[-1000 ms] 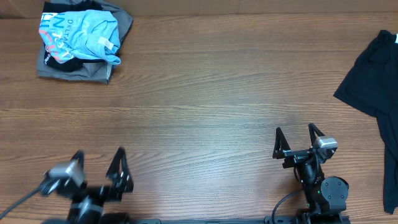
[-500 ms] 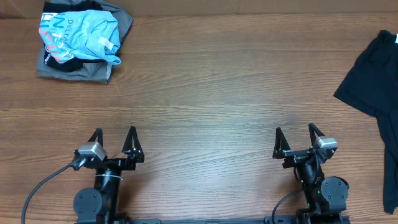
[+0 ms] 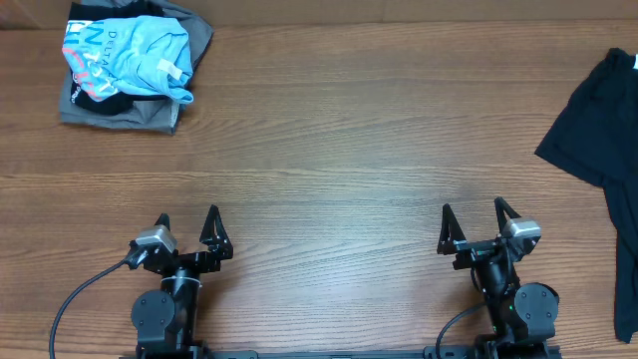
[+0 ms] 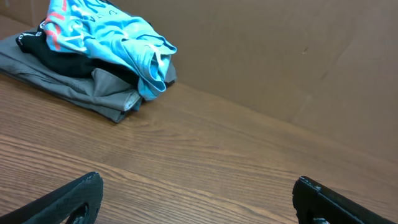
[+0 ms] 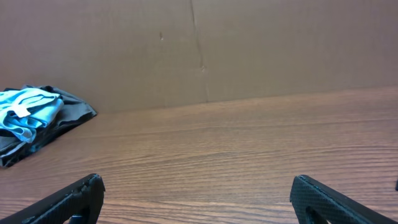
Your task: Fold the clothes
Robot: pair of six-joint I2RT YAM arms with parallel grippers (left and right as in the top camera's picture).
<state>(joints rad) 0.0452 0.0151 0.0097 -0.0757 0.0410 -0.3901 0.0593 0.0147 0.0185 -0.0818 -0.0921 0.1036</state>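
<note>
A light blue T-shirt [image 3: 135, 55] with white lettering and red-orange print lies folded on top of a stack of black and grey clothes [image 3: 118, 108] at the table's far left corner. The left wrist view shows the same blue T-shirt [image 4: 115, 40] on its grey pile [image 4: 81, 90]; the right wrist view catches it [image 5: 25, 109] at the far left. A loose black garment [image 3: 598, 130] lies spread at the right edge. My left gripper [image 3: 186, 221] stands open near the front left, empty. My right gripper [image 3: 472, 213] stands open near the front right, empty. Both are clear of the clothes.
A brown cardboard wall [image 5: 199, 50] runs along the table's far edge. The wooden table [image 3: 329, 150] stretches between the two clothes groups. A black cable [image 3: 70, 299] trails from the left gripper.
The left arm has swung back from the lower left to an upright rest pose facing forward, its gripper still open. The right arm has not moved.
</note>
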